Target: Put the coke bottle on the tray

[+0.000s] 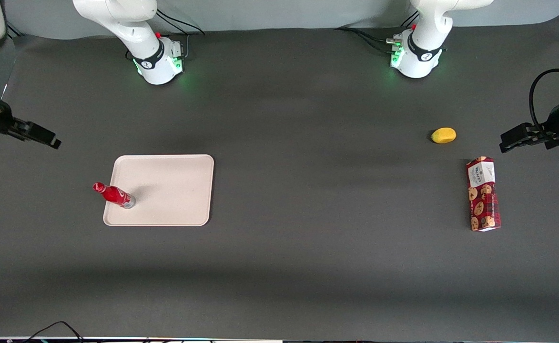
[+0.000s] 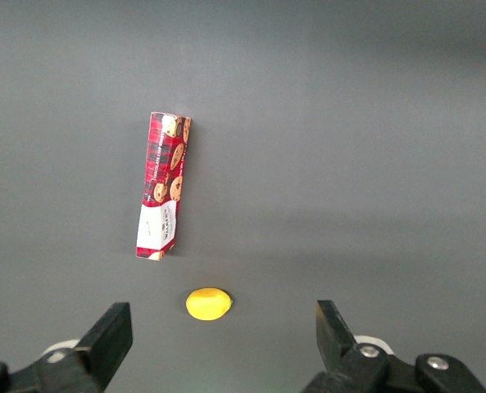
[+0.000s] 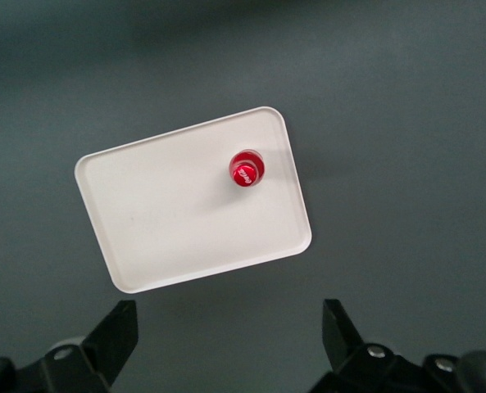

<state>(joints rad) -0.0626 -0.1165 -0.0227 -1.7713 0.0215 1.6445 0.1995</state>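
The coke bottle (image 1: 114, 195) is small and red with a red cap and silvery base. It stands upright on the cream-white tray (image 1: 174, 190), close to the tray corner at the working arm's end. The right wrist view looks straight down on the bottle's cap (image 3: 247, 169) inside the tray's rim (image 3: 169, 213). My gripper (image 1: 53, 141) hangs above the table at the working arm's end, high over the tray. It is open, with nothing between its fingers (image 3: 229, 315).
A yellow lemon (image 1: 443, 135) and a red cookie box (image 1: 483, 194) lie toward the parked arm's end of the table; the lemon (image 2: 207, 304) and the box (image 2: 164, 195) also show in the left wrist view. Both robot bases (image 1: 157, 62) stand at the table's back edge.
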